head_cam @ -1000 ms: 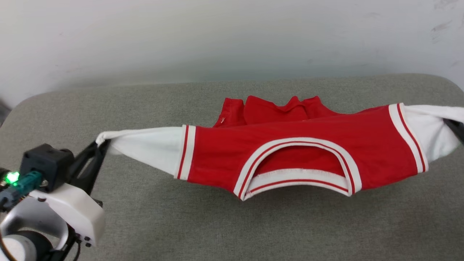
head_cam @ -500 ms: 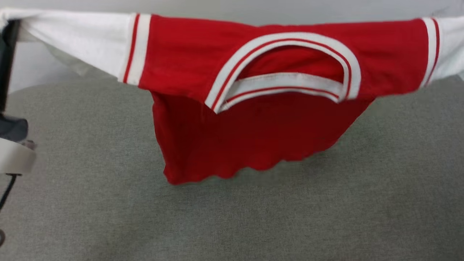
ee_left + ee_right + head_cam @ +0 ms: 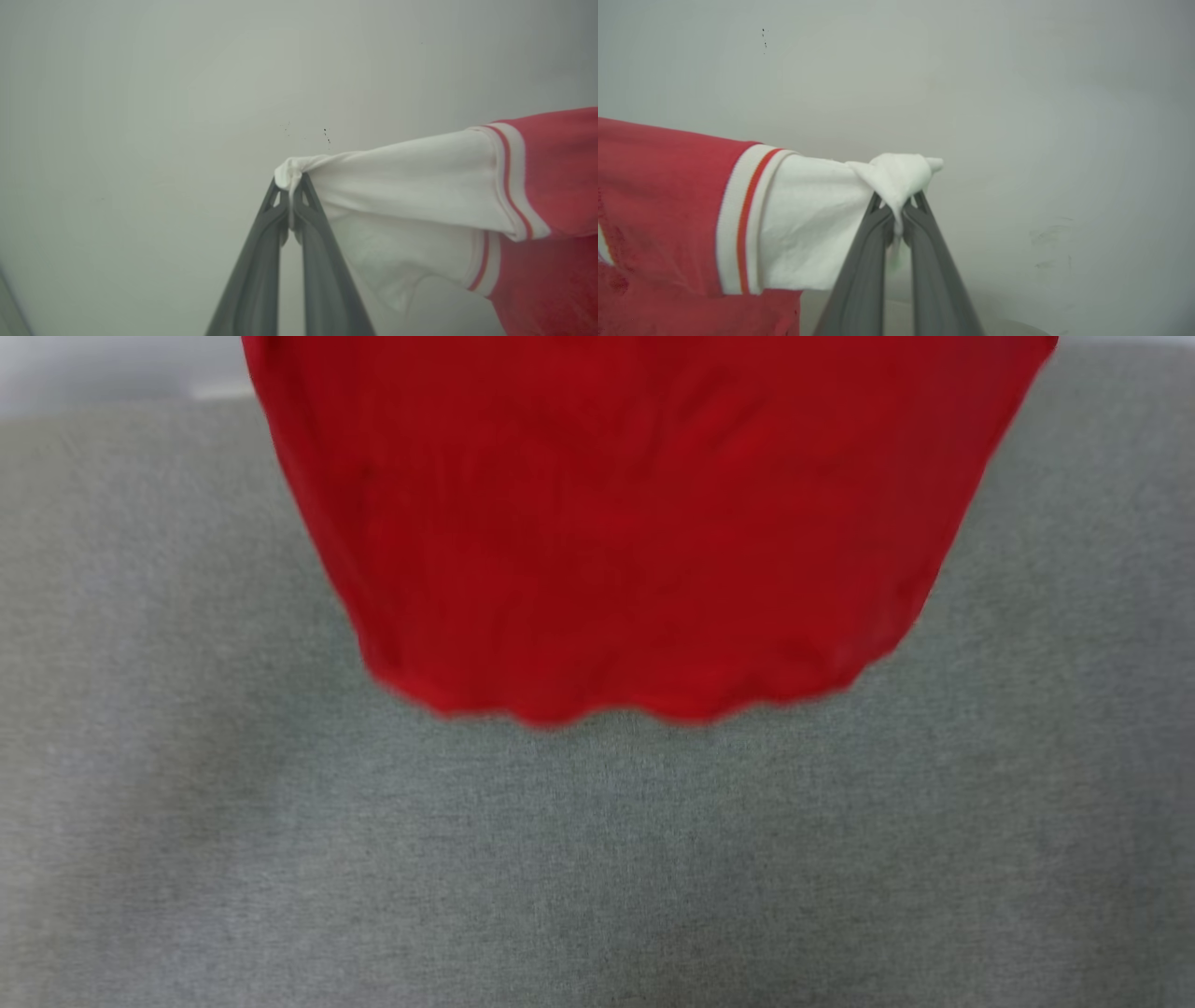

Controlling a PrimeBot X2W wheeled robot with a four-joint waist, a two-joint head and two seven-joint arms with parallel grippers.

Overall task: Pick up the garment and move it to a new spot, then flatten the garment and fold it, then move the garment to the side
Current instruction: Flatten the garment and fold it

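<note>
A second ago the garment point(image 3: 607, 523) still sagged onto the grey tabletop point(image 3: 597, 877) between the two arms. Now it is up off that spot and hangs as a curtain, and the head view has shifted as well. The collar and both sleeves, in plain sight half a second back, are cut off by the top edge there.

That view is blurred. What can be made out is the plain red body narrowing down to a wavy hem point(image 3: 607, 714) over the tabletop. Whether the hem brushes the cloth surface or hangs just clear is hard to tell.

In the left wrist view, the left gripper point(image 3: 290, 184) has its fingers pressed together on a bunched tip of the white left sleeve point(image 3: 411, 186). The sleeve runs taut away to the striped trim and the red body, which is cut off at the picture's right edge. In the right wrist view, the right gripper point(image 3: 899, 200) pinches the right sleeve point(image 3: 808, 224) the same way, with a knot of white cloth spilling over its fingertips and hiding them in part. Behind both is a pale wall point(image 3: 140, 93).

The garment's long axis runs sleeve to sleeve, stretched level between the arms, with the body dropping away below it, hem lowest.
</note>
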